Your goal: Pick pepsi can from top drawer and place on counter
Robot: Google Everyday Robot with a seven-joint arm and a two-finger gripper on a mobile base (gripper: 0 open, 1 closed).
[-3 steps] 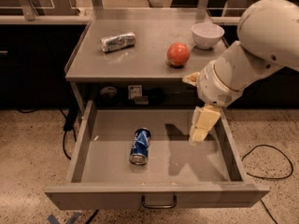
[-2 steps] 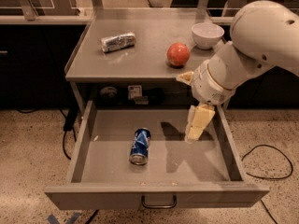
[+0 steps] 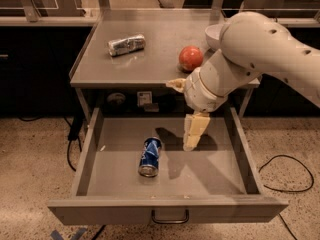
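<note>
Blue can: small blue pepsi can with white and red markings and silver ends (image 3: 150,157), lying on its side on the drawer floor, left of centre, one silver end toward the front panel.
Drawer: wide shallow grey metal top drawer (image 3: 85,154), pulled out below the table, with tall side walls.
Gripper: cream two-finger gripper (image 3: 190,145), pointing down inside the drawer, right of the can and apart from it; its fingers are wide apart.
Step in hand: reaching for the can, judged from the gap between the two.
Doing it well: carry the gripper left until it stands over the can's middle, turn it to span the round body across its short axis, then descend. A lying can may roll if nudged off-centre.
Edges: the table's front rim overhangs the drawer's back, so lift straight up before travelling rearward.
Open room: flat grey metal table (image 3: 155,66) shows bare surface between the crinkled silver can (image 3: 126,44) and the red round fruit (image 3: 190,58); a white bowl (image 3: 213,34) sits behind, near the white arm (image 3: 250,49).
</note>
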